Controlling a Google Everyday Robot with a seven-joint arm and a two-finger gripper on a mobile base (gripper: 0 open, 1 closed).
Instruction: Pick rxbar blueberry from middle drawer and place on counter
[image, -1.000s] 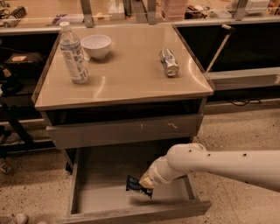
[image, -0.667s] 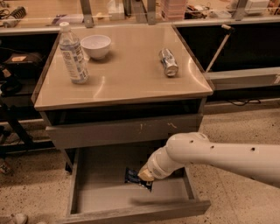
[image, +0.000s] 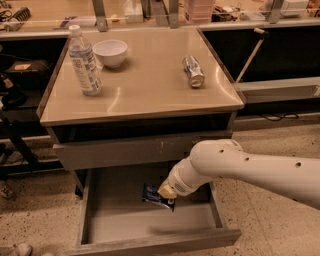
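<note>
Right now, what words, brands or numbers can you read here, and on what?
Nothing reads clearly.
rxbar blueberry, held by the gripper over the middle drawer: pale lettering, blurred.
Water bottle label: print too small.
Can: markings too blurred.

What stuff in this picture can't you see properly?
All in the camera view:
- Claw, over the middle drawer, gripping the rxbar blueberry: mostly covered by the arm and its wrist.
- Bar's lettering: too small to read.
- Drawer's right rear corner: hidden behind the arm.
- Where the arm starts: cut off by the right edge.
- Bottle label: print too small to read.
</note>
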